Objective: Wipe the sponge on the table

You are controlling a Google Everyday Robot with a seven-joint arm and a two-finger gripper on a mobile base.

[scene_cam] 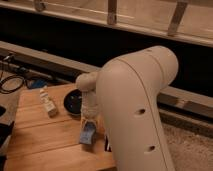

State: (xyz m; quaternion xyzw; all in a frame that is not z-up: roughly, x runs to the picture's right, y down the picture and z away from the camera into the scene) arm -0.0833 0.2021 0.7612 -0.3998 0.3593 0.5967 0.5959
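The light-blue sponge (pixel 87 134) hangs tilted over the wooden table (pixel 45 142), near its right side. My gripper (pixel 89 125) comes down from the white wrist right above the sponge and is shut on its upper end. My big white arm fills the right of the view and hides the table's right edge.
A dark bowl (pixel 73 102) sits just behind and to the left of the gripper. A small white bottle-like object (pixel 48 105) stands further left. A black-and-white striped flat object (pixel 107 144) peeks out beside the arm. Cables lie on the floor at far left, beyond the table's edge.
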